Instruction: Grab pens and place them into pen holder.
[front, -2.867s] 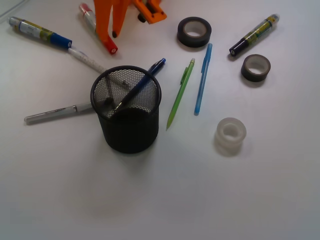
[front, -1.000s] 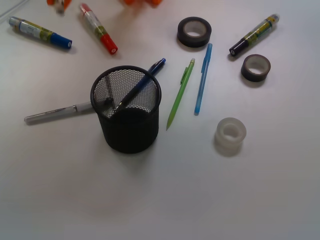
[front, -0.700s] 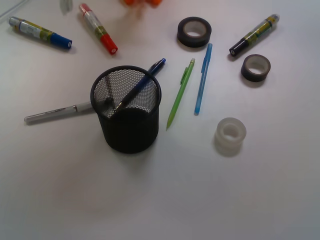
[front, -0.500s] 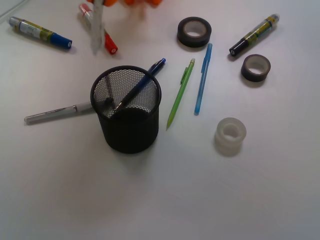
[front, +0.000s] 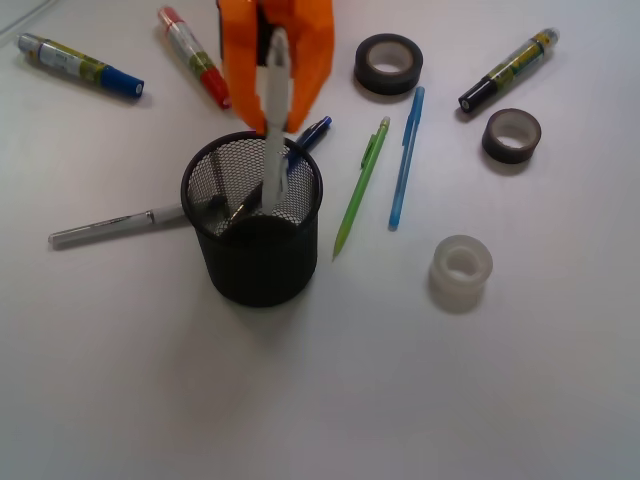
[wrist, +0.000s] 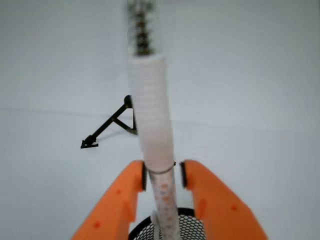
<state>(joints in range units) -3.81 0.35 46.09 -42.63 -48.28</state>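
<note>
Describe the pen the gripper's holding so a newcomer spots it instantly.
Start at the black mesh pen holder left of centre; the orange gripper hangs right above its rim. Pinched between its jaws is the white pen, upright with its lower end already inside the cup. Every other loose pen lies flat on the table.

Probably an office desk: markers, tape rolls.

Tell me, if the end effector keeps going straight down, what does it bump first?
Probably the pen holder: the end effector points its white pen down into the cup. Depth is unclear.
</note>
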